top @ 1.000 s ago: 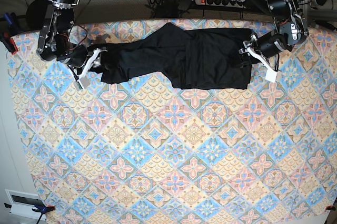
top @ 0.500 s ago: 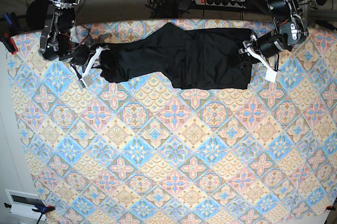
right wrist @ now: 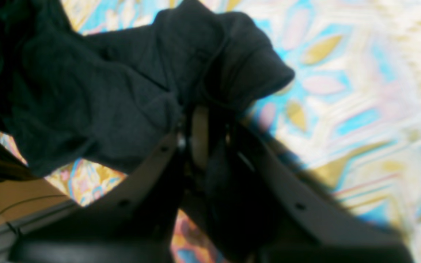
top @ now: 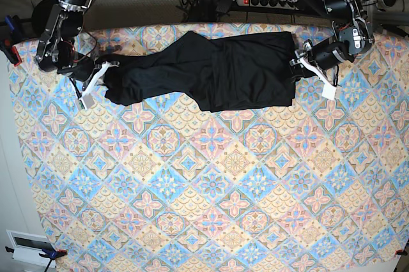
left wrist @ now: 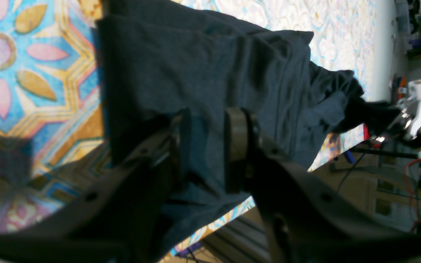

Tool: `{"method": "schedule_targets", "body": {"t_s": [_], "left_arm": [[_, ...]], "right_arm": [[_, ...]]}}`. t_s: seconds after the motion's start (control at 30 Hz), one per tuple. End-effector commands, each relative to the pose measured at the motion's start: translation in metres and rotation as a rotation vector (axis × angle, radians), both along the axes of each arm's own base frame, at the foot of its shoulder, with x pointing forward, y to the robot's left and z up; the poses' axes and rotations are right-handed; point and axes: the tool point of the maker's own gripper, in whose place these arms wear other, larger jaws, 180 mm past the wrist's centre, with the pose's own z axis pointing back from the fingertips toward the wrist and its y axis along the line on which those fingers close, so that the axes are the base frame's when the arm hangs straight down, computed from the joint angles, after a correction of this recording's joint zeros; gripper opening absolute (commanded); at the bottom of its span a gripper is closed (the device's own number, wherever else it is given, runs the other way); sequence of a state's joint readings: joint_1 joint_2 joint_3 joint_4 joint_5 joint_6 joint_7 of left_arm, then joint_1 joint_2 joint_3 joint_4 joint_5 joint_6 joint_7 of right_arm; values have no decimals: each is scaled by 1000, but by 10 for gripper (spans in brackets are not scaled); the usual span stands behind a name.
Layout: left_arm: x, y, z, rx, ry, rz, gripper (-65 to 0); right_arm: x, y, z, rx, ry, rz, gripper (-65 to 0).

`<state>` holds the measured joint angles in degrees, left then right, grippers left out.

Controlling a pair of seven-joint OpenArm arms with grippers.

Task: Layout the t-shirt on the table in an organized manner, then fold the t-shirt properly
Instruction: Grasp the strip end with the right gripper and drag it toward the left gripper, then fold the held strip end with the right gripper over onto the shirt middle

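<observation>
The black t-shirt (top: 217,68) lies stretched in a long band across the far part of the patterned table (top: 211,182). At its end on the base view's left, my right gripper (top: 102,75) is shut on a bunched fold of the t-shirt (right wrist: 97,102). The right wrist view shows that gripper (right wrist: 205,113) with its jaws pinched together in the fabric. On the base view's right, my left gripper (top: 300,66) is over the shirt's other edge. In the left wrist view the t-shirt (left wrist: 196,65) lies beyond the fingers of the left gripper (left wrist: 207,120), which stand narrowly apart with nothing held.
A power strip (top: 268,0) and cables lie behind the table's far edge. A red clamp (top: 9,48) sits at the left edge, and a white box (top: 29,246) at the near left corner. Both arms hang over the far corners.
My right gripper has closed on the shirt's end and pulled it toward the base view's left. The whole shirt has shifted left. The left arm has stayed put.
</observation>
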<state>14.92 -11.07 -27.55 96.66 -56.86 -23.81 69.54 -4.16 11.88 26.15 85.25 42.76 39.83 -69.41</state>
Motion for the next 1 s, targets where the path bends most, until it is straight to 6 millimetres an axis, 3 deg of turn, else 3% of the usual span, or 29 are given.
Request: {"method": "schedule_targets", "body": {"t_s": [0.0, 0.3, 0.53, 0.6, 0.63, 0.87, 0.97], "left_arm": [[9, 3, 11, -10, -53, 17, -513], [10, 2, 12, -11, -64, 27, -513], [10, 1, 11, -9, -61, 26, -513], [10, 1, 11, -9, -61, 26, -513], [10, 1, 11, -9, -61, 26, -513], [8, -8, 8, -15, -53, -5, -513], [7, -14, 7, -20, -48, -21, -513]], "right_arm": [[32, -5, 30, 8, -120, -12, -647], [61, -49, 52, -35, -171, -78, -647], [62, -49, 56, -34, -180, -73, -647], [66, -45, 65, -46, -213, -58, -647], [68, -39, 71, -48, -235, -46, -647], [78, 59, 96, 82, -342, 108, -647], [86, 85, 108, 118, -380, 149, -647]]}}
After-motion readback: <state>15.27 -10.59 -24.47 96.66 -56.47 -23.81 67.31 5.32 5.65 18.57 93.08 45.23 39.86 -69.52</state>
